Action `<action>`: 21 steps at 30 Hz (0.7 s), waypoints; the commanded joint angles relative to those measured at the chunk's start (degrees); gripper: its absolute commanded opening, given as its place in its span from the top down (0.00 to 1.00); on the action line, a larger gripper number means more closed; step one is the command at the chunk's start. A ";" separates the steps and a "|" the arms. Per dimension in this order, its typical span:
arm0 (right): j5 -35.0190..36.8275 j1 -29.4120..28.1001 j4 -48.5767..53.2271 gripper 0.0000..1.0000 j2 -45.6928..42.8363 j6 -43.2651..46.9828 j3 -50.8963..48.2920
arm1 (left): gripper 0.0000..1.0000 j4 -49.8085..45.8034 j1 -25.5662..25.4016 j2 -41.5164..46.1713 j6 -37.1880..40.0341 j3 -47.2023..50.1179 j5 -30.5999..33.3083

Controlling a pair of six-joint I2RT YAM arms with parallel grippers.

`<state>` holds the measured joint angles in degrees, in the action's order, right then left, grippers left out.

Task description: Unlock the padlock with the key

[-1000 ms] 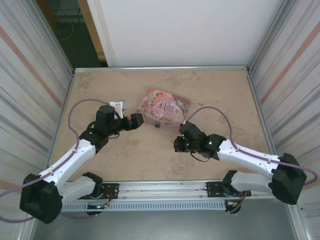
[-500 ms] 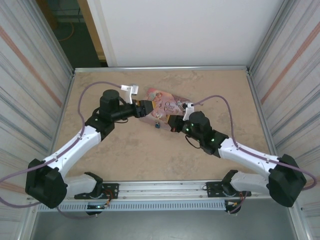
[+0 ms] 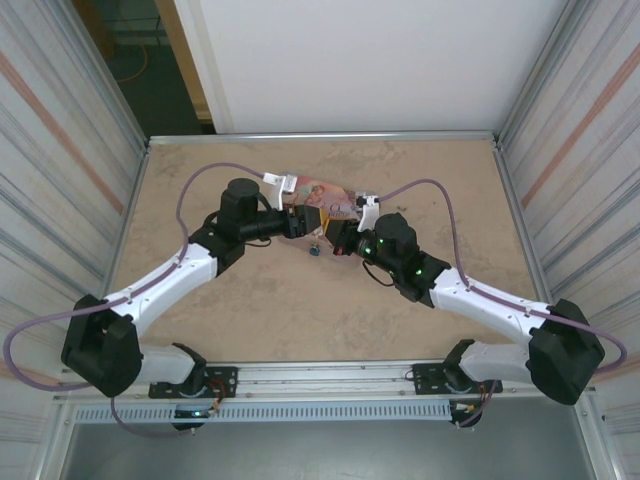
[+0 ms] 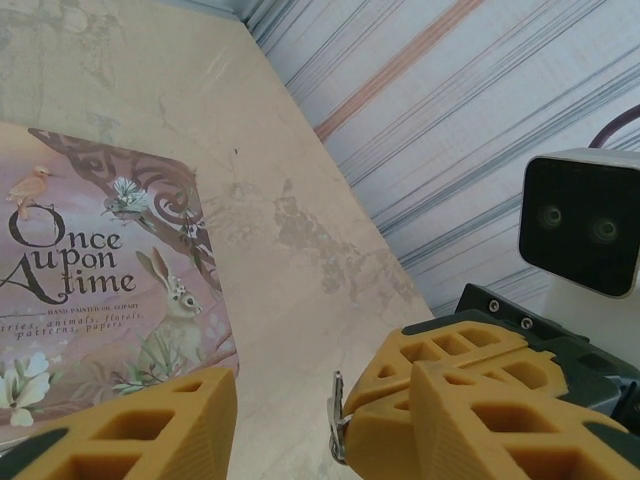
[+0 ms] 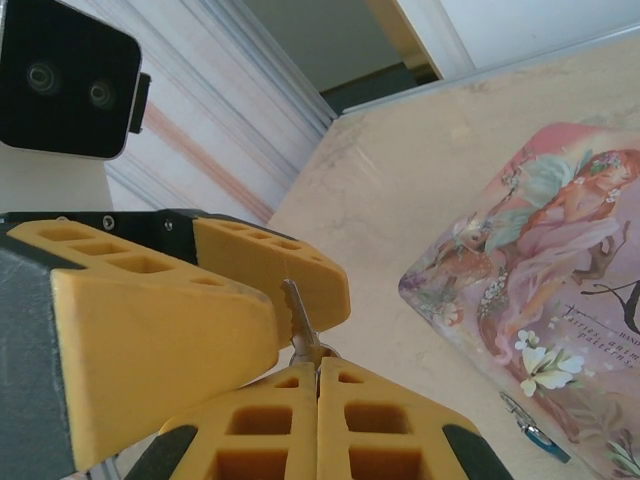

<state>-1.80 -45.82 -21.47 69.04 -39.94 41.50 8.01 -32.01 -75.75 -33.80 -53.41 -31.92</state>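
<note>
One tiny dark-blue padlock (image 5: 537, 435) with a thin silvery shackle lies on the table (image 5: 420, 200) at 6 o'clock of the one tin (image 5: 560, 290). In the right wrist view its long axis runs 10-to-4, shackle at 10. The right gripper (image 5: 318, 365) pinches one key (image 5: 297, 318); the left gripper (image 4: 320, 385) gapes.

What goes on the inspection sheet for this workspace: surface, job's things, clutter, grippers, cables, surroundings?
Surface: tan table, mottled, bare in front.
Job's things: padlock at the near edge of the tin; key held blade out.
Clutter: the tin alone.
Grippers: right gripper shut on the key; left gripper open, its fingers beside the key.
Cables: purple cables loop off both wrists above the table.
Surroundings: ribbed walls at both sides, white panel behind.
</note>
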 commanded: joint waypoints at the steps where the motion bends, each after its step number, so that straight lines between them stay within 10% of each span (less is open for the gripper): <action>1: -0.71 0.12 -1.51 1.00 0.05 1.46 1.13 | 0.55 2.18 -0.29 -0.51 -0.25 -2.05 -0.12; 15: -4.75 2.63 0.11 1.00 -0.69 0.20 1.05 | 1.00 3.14 -0.42 0.60 0.46 -1.17 -0.03; 21: -16.50 9.39 -1.56 0.78 -3.81 -1.25 -1.10 | 1.00 2.71 -0.17 3.84 3.35 -1.08 -0.08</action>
<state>-11.46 -39.29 -21.06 68.01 -40.42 41.30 9.67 -32.27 -75.18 -33.30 -53.63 -31.68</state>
